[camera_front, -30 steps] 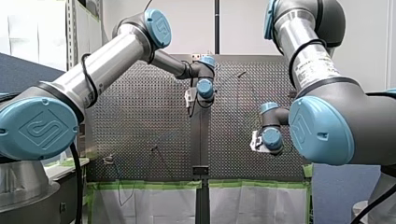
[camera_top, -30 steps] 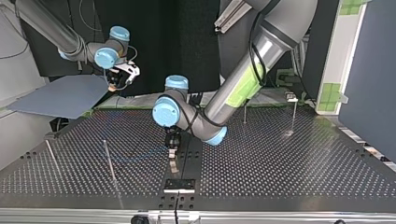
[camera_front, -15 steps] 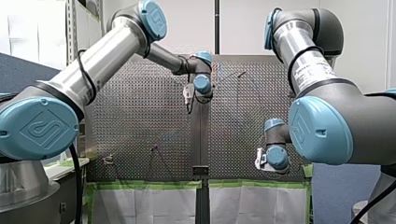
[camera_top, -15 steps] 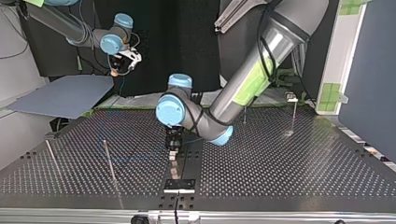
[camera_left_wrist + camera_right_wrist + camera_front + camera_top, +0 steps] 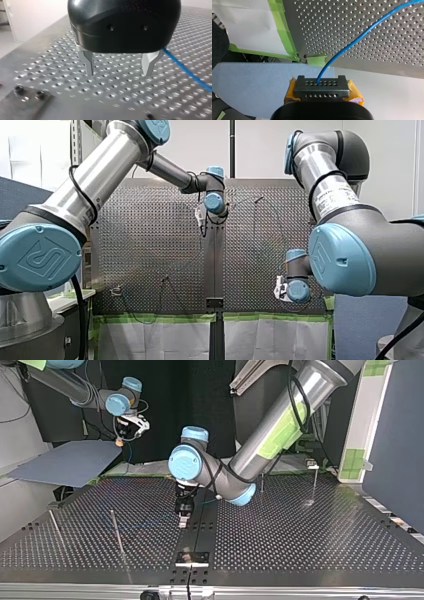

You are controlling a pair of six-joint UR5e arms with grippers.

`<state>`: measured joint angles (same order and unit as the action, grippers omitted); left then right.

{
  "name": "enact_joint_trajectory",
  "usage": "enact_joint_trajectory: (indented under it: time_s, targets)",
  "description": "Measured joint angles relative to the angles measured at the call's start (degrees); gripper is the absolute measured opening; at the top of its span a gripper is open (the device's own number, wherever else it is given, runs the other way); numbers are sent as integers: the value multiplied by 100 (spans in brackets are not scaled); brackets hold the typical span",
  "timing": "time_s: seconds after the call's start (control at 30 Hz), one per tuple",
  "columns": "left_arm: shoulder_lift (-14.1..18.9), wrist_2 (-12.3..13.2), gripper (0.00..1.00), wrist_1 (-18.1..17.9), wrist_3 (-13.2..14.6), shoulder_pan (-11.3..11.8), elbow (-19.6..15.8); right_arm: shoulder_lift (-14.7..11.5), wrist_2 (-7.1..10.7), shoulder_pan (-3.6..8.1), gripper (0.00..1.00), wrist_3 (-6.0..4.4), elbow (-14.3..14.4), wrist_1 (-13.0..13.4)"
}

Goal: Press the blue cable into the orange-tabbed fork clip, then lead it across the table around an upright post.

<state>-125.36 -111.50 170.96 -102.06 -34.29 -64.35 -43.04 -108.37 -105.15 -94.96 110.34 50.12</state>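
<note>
My left arm is a shiny silver tube with round sky-blue caps on dark grey joints. The big cap has a square swirl mark pressed into it. A thin black cable runs along the tube. My right arm looks the same and has a white label with black print. My left claw has a round black body and two grey metal fingers. My right claw has a dark block full of little holes, with yellow pads at its sides.
</note>
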Motion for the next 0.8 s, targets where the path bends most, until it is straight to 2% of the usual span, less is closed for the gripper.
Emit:
enact_joint_trajectory:
  time_s: [0.17, 0.33, 0.47, 0.6, 0.8]
  targets:
    - [7, -33, 93, 23, 2, -1, -243, 247, -69, 15, 0, -24, 25, 179]
    - [8, -83, 93, 34, 8, -18, -306, 537, -124, 56, 0, -52, 27, 388]
    - [9, -137, 93, 35, 8, -17, -311, 755, -253, 93, 0, -161, 105, 473]
    - [8, -181, 93, 35, 6, 5, -312, 828, -440, 123, 0, -205, 309, 669]
    - [8, -191, 93, 35, 4, 39, -313, 843, -497, 161, 0, -152, 646, 1015]
